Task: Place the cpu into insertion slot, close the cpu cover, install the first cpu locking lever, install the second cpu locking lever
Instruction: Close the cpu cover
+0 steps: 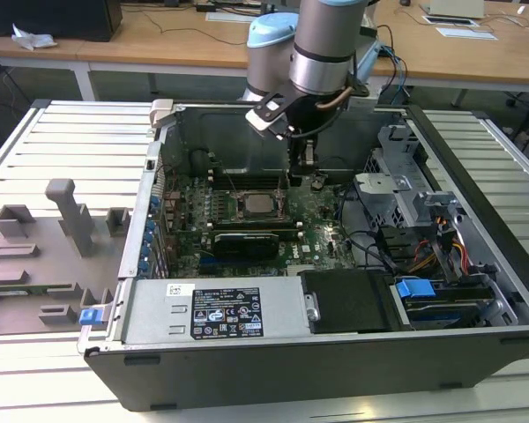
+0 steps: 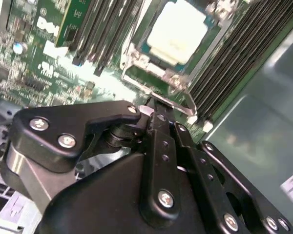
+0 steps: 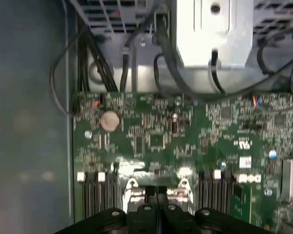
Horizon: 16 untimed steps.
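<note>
We count: one cpu (image 2: 178, 30), one cpu cover (image 2: 145, 68), one hand (image 2: 154, 105), one computer case (image 1: 291, 361) (two memory-slot banks (image 2: 234, 63) inside), one bench (image 1: 70, 132).

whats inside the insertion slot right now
The cpu sits in the insertion slot, its silver top showing through the window of the cpu cover. Whatever lies under the chip is hidden by it.

In the second wrist view the picture's edge cuts off the cpu (image 2: 178, 29). The gripper (image 2: 154, 105) there is clear of the near rim of the cpu cover (image 2: 154, 73).
</note>
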Tool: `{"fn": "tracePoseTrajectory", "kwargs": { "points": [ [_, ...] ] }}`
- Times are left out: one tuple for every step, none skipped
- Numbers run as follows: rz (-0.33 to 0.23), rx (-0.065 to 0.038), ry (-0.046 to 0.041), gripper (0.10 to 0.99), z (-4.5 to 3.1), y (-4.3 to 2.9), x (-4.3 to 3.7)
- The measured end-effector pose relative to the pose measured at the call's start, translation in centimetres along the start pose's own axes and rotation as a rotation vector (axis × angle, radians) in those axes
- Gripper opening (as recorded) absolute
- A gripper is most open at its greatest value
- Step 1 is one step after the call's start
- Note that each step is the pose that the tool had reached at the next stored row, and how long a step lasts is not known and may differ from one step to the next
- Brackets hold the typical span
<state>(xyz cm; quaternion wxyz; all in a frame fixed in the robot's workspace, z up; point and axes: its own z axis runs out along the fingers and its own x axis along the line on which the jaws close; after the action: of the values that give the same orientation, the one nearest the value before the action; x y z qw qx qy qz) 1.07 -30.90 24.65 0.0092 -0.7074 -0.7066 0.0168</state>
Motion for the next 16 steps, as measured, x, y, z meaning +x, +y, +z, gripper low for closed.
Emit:
{"fn": "tracePoseTrajectory", "kwargs": {
  "points": [
    [0.0, 0.0, 0.0007, 0.106, 0.02, -0.5, 0.0],
    [0.0, 0.0, 0.0015, 0.106, 0.05, -1.0, 0.0],
    [0.0, 0.0, 0.0023, 0.106, 0.08, -1.28, 0.0],
    [0.0, 0.0, 0.0031, 0.106, 0.16, -1.61, 0.01],
    [0.0, 0.0, 0.0028, 0.106, 0.35, -2.13, 0.01],
    [0.0, 0.0, 0.0027, 0.106, 0.55, -2.61, 0.01],
    [0.0, 0.0, 0.0027, 0.106, 0.95, -3.52, 0.01],
    [0.0, 0.0, 0.0027, 0.106, 1.15, -3.96, 0.01],
    [0.0, 0.0, 0.0027, 0.106, 1.49, -4.75, 0.0],
    [0.0, 0.0, 0.0027, 0.106, 2.12, -6.15, -0.06],
    [0.0, 0.0, 0.0024, 0.106, 2.46, -6.86, -0.18],
    [0.0, 0.0, 0.0026, 0.106, 2.74, -7.21, -0.36],
    [0.0, 0.0, 0.0026, 0.106, 2.96, -7.41, -0.55],
    [0.0, 0.001, 0.0026, 0.106, 3.37, -7.63, -1.05],
    [0.0, 0.001, 0.003, 0.106, 3.83, -7.77, -1.4],
    [0.0, 0.001, 0.0036, 0.106, 4.06, -7.88, -1.44]
  ]
}}
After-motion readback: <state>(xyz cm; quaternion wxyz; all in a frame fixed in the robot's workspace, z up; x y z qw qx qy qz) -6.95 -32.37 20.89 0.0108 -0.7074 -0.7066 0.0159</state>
